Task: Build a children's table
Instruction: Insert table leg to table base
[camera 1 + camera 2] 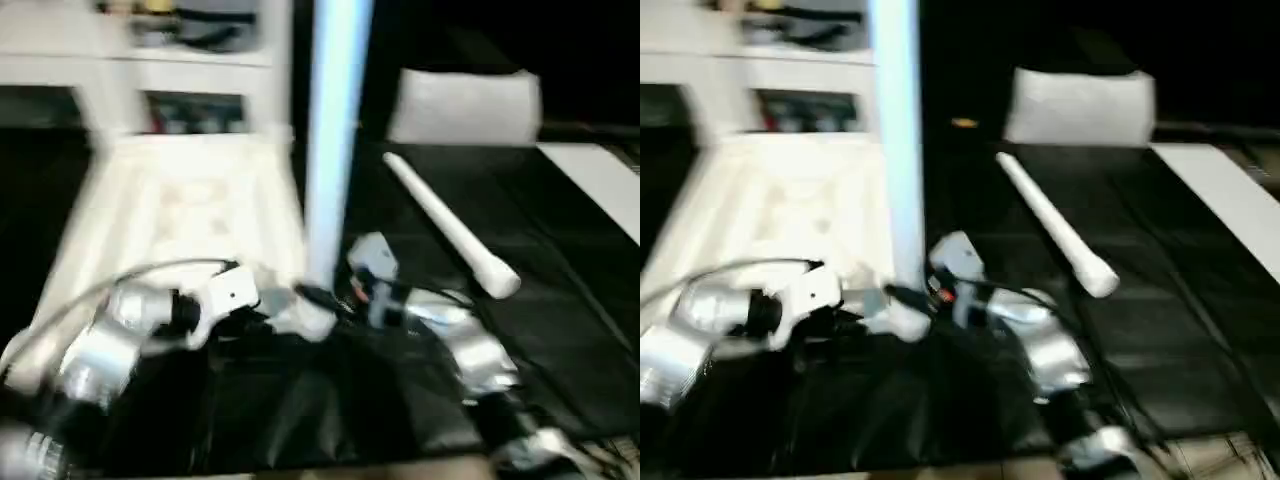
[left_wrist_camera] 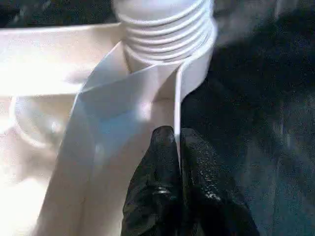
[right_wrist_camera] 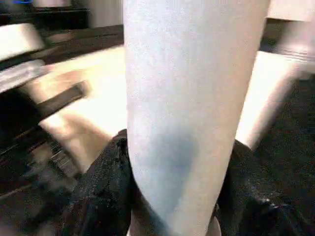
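At the near right corner of the upside-down table top (image 1: 190, 210), 1 leg (image 1: 335, 130) stands upright over its socket, clasped low between the right gripper's (image 3: 172, 196) fingers. The left gripper (image 2: 178, 162), fingers pressed together, pinches the top's rim just beside it. Another leg (image 1: 445, 225) lies on the black work surface (image 1: 560, 330), right of both; a white cabinet (image 1: 150, 60) stands behind.

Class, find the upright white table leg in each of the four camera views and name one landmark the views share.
Left eye: upright leg, centre.
Right eye: left of centre.
Left wrist: its threaded end at the tabletop's corner.
Right wrist: in the right hand.
Shared landmark: the white tabletop.
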Motion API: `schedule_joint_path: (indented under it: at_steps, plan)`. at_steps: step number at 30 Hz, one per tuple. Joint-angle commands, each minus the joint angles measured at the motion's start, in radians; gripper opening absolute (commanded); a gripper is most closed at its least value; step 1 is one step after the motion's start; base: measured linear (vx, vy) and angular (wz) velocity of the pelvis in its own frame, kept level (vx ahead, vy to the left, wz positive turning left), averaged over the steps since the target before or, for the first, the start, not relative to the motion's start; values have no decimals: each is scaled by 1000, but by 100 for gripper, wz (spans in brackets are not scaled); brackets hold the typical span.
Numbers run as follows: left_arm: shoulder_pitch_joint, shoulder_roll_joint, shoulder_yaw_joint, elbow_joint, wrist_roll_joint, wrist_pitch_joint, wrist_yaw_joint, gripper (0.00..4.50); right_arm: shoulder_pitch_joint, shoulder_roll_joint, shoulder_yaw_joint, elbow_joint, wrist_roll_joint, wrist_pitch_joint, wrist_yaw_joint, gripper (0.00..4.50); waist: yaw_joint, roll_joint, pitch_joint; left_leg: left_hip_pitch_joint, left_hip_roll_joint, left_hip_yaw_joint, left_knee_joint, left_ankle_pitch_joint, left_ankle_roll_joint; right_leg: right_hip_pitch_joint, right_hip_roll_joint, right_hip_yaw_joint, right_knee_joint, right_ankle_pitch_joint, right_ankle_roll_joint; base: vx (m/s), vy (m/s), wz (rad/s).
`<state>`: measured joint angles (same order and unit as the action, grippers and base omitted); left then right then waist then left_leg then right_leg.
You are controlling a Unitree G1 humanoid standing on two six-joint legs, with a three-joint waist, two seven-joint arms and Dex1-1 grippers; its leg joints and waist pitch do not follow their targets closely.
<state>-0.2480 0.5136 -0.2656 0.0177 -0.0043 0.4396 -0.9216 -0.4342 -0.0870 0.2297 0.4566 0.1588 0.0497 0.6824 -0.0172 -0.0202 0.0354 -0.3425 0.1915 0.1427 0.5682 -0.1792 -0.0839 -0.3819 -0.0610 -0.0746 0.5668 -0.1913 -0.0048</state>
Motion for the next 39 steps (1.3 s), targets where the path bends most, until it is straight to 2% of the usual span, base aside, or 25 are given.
schedule_joint_path:
  at_steps: [1, 3, 4, 5, 7, 8, 9, 10, 12, 15, 16, 17, 19, 20, 22, 26, 28, 29, 30, 31, 32, 33, 34, 36, 39]
  plan:
    - [33, -77, -34, -106, 0, 76, 65, 0, 5, 9, -38, 108, -50, 50, -122, 189, -2, 13, -23, 5, 33, -29, -89, -622, -34, 13, -77, 27, -93, -592, -97, 0, 0, 0]
    - [36, -113, -42, -120, 10, 105, 97, 0, -5, 22, -44, 123, -52, 43, -153, 189, -2, 12, -24, 9, 29, -24, -83, -596, -27, 7, -79, 33, -99, -603, -99, 0, 0, 0]
    - [37, -136, -47, -128, 15, 124, 116, 0, -10, 31, -48, 133, -55, 37, -172, 189, -2, 7, -20, 16, 26, -19, -78, -591, -18, -2, -75, 31, -106, -639, -87, 0, 0, 0]
    - [31, -190, -68, -134, 34, 166, 170, 0, -26, 57, -64, 160, -47, 33, -222, 189, -4, 2, -18, 17, 25, -19, -77, -593, -14, -4, -74, 28, -111, -658, -79, 0, 0, 0]
    - [25, -207, -81, -136, 51, 188, 196, 0, -32, 70, -72, 171, -43, 23, -244, 189, -5, 7, -16, 28, 26, -21, -75, -621, -18, -9, -71, 19, -119, -674, -61, 0, 0, 0]
    - [8, -213, -96, -122, 82, 206, 224, 0, -34, 88, -87, 174, -30, 25, -262, 189, 0, 6, -15, 46, 23, -17, -68, -642, -13, -21, -66, 12, -131, -670, -55, 0, 0, 0]
    - [1, -211, -98, -118, 91, 219, 242, 0, -33, 93, -91, 172, -28, 27, -266, 189, 1, 7, -14, 47, 22, -16, -68, -644, -10, -21, -65, 12, -130, -664, -53, 0, 0, 0]
    - [-3, -207, -97, -113, 98, 219, 254, 0, -30, 94, -90, 168, -30, 26, -265, 189, 5, 11, -14, 30, 25, -22, -79, -642, -10, -4, -67, 14, -121, -638, -49, 0, 0, 0]
    - [-8, -188, -98, -100, 112, 207, 247, 0, -17, 92, -94, 154, -30, 26, -262, 189, 7, 11, -18, 20, 28, -24, -86, -636, -15, 3, -70, 21, -113, -602, -51, 0, 0, 0]
    - [-13, -157, -93, -85, 122, 177, 223, 0, 7, 87, -104, 128, -6, 26, -238, 189, 13, 9, -22, 15, 27, -20, -86, -599, -12, 1, -73, 35, -107, -571, -68, 0, 0, 0]
    - [-13, -156, -93, -85, 122, 176, 223, 0, 7, 87, -104, 128, -5, 26, -237, 189, 17, 8, -26, 6, 30, -18, -89, -555, -12, 8, -75, 43, -95, -520, -89, 0, 0, 0]
    - [-12, -128, -83, -75, 120, 148, 196, 0, 28, 77, -113, 106, 10, 15, -214, 189, 20, 14, -29, 4, 31, -17, -89, -535, -14, 9, -75, 47, -90, -487, -99, 0, 0, 0]
    - [-12, -101, -83, -68, 119, 131, 181, 0, 42, 68, -121, 86, 20, 3, -200, 189, 26, 11, -31, 3, 32, -9, -87, -496, -10, 5, -71, 53, -85, -417, -122, 0, 0, 0]
    - [-13, -93, -84, -66, 117, 124, 177, 0, 46, 65, -124, 76, 26, 3, -192, 189, 27, 12, -29, -1, 32, -7, -88, -489, -9, 7, -70, 54, -82, -413, -128, 0, 0, 0]
    - [-22, -64, -82, -39, 107, 62, 157, 0, 58, 48, -138, 35, 49, 1, -161, 189, 30, 6, -33, 0, 31, -3, -84, -460, 0, 10, -71, 55, -81, -413, -129, 0, 0, 0]
    - [-25, -30, -70, -22, 87, -37, 111, 0, 60, 42, -174, -26, 103, 13, -125, 189, 39, 7, -37, -7, 32, 1, -83, -392, 5, 15, -70, 60, -72, -373, -136, 0, 0, 0]
    - [-26, -36, -23, -19, 35, -50, 85, 0, 59, 35, -191, -79, 146, 36, -93, 189, 45, 6, -41, -10, 31, 5, -80, -340, 11, 20, -68, 62, -63, -323, -146, 0, 0, 0]
    - [-27, -45, 22, -26, -20, -45, 55, 44, 56, 28, -201, -116, 176, 57, -73, 189, 51, 7, -46, -12, 32, 8, -77, -285, 14, 24, -67, 62, -55, -263, -160, 0, 0, 0]
    - [-26, -55, 61, -39, -66, -41, 42, 55, 58, 21, -202, -144, 194, 73, -59, 189, 52, 8, -49, -15, 34, 10, -75, -231, 18, 27, -64, 61, -45, -183, -177, 52, -36, -1]
    - [-26, -62, 86, -47, -96, -41, 36, 55, 58, 17, -201, -160, 204, 82, -49, 189, 52, 6, -49, -17, 31, 13, -73, -205, 22, 31, -63, 60, -42, -149, -187, 0, 0, 0]
    - [-26, -67, 112, -60, -133, -39, 20, 55, 59, 12, -199, -175, 212, 95, -42, 189, 57, 9, -54, -19, 31, 15, -67, -149, 30, 36, -65, 60, -33, -76, -205, 0, 0, 0]
    - [-25, -67, 125, -68, -160, -40, 8, 55, 61, 7, -195, -185, 214, 103, -38, 189, 57, 11, -54, -19, 31, 17, -65, -116, 39, 35, -63, 58, -28, -20, -224, 0, 0, 0]
    - [-29, -74, 159, -81, -205, -44, 2, 72, 66, 1, -186, -201, 213, 109, -29, 189, 55, 10, -53, -23, 29, 18, -63, -102, 46, 39, -60, 56, -25, 6, -234, 0, 0, 0]
    - [-44, -88, 196, -87, -257, -33, 7, 87, 73, 1, -184, -212, 211, 112, -29, 189, 56, 8, -53, -19, 31, 21, -62, -113, 51, 37, -63, 55, -28, -25, -234, 0, 0, 0]
    - [-109, -124, 250, -43, -261, -24, 94, 104, 88, -1, -173, -249, 209, 136, -33, 189, 57, 5, -49, -17, 32, 24, -63, -136, 48, 35, -62, 56, -34, -89, -225, 0, 0, 0]
